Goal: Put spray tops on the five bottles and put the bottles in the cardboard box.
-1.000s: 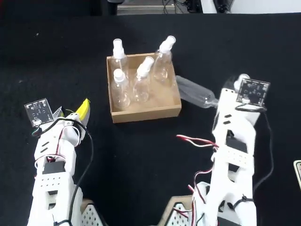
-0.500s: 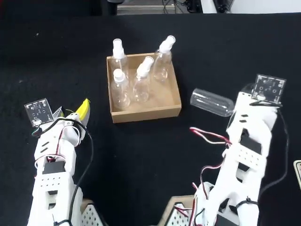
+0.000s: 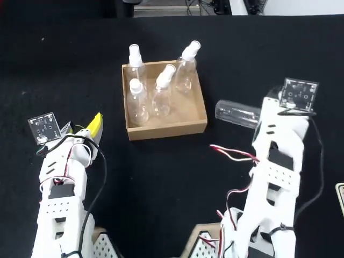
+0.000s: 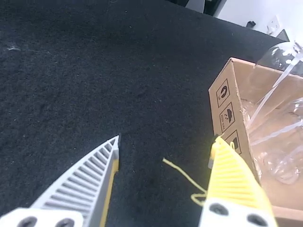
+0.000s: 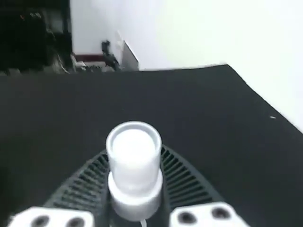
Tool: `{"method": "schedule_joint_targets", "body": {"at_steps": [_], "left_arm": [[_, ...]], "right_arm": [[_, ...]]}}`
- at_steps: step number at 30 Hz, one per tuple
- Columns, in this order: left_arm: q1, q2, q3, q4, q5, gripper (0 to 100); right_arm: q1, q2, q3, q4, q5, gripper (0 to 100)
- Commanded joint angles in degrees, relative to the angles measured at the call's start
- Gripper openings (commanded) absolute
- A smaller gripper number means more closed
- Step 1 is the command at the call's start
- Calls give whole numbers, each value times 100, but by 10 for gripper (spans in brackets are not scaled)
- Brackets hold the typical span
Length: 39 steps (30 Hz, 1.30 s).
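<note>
My right gripper (image 5: 134, 158) is clamped on the white spray top (image 5: 133, 144) of the fifth clear plastic bottle (image 3: 236, 113). From above I see that bottle held on its side just to the right of the shallow brown cardboard box (image 3: 194, 122), with its rounded base pointing toward the box wall and a narrow gap between them. I cannot tell whether it touches the black cloth-covered table (image 3: 64, 64) or hangs over it. Inside the box I count four clear plastic bottles with white spray tops. One stands at the far left corner (image 3: 135, 63) and one in front of it along the left wall (image 3: 137, 102). A third is near the middle (image 3: 163, 91), and the last leans at the far right corner (image 3: 187, 69). My left gripper (image 4: 167, 138) sits low over the cloth near the box's left side. Its grey ribbed finger (image 4: 90, 179) and yellow ribbed finger (image 4: 232, 177) are spread wide apart with nothing between them, and the yellow one is close to the box's printed corner.
</note>
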Motion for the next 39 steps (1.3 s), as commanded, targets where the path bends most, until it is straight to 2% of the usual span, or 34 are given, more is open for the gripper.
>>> {"method": "schedule_joint_targets", "body": {"at_steps": [1,11,17,27,39], "left_arm": [[48,-62,-57,-88,-53,288],[48,-70,-57,-88,-53,288],[48,-79,-57,-88,-62,288],[48,-79,-57,-97,-62,288],[48,-79,-57,-114,-62,288]], "right_arm": [[-149,-242,-497,-9,-422,43],[-941,-233,-295,-985,-642,42],[-1310,-224,-330,-1055,-624,42],[-1327,1516,-945,-2048,-633,11],[-1547,2255,-1780,-2057,-651,11]]}}
